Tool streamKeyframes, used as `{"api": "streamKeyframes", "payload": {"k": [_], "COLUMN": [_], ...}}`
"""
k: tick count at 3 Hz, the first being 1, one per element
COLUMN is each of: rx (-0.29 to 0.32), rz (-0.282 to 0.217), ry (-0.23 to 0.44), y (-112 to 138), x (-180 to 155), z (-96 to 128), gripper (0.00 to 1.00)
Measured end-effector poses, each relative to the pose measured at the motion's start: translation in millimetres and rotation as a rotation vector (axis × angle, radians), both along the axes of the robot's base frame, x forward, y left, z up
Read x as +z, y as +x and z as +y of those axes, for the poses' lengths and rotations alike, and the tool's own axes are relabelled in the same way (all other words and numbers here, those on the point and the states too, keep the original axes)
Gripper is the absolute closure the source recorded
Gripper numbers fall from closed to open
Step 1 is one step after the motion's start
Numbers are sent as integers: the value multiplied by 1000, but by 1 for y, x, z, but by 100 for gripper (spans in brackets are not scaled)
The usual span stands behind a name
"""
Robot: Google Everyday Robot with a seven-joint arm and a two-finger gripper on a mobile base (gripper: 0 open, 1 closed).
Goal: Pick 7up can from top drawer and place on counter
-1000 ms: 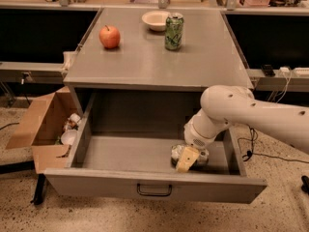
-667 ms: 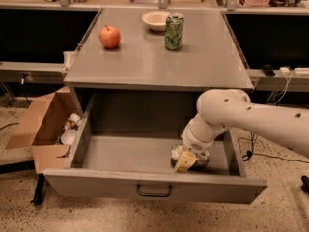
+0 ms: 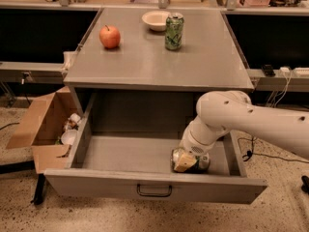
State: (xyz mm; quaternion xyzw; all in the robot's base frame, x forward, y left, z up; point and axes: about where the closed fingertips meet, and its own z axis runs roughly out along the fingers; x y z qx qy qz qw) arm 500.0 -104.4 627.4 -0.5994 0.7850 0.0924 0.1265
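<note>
My pincer [image 3: 186, 162] is down inside the top drawer [image 3: 96, 185], at its front right corner. It is right on the 7up can [image 3: 200, 162], which sits on the drawer floor just behind the front panel. Whether the pincer is clamped on the can or only around it I cannot tell; my own wrist hides that.

To do this grasp well, I judge I need a firm hold across the can's body before lifting. Then I should rise straight up clear of the drawer's front panel and right wall. Only after that should I swing to the tabletop [image 3: 145, 66] above the drawer.

My arm [image 3: 251, 122] comes in over the drawer's right wall. The elbow bulges above the drawer and the forearm bends steeply down into it.
</note>
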Motion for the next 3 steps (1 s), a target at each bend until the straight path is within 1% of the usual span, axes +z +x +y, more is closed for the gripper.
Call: {"api": "streamKeyframes", "payload": {"k": [1, 2, 3], "rx": [-22, -31, -32], "rz": [-39, -119, -183], "ry": [41, 105, 140], "y": [6, 26, 45], "x": [38, 101, 147], "z": [-17, -38, -51], "gripper": [88, 100, 100]}}
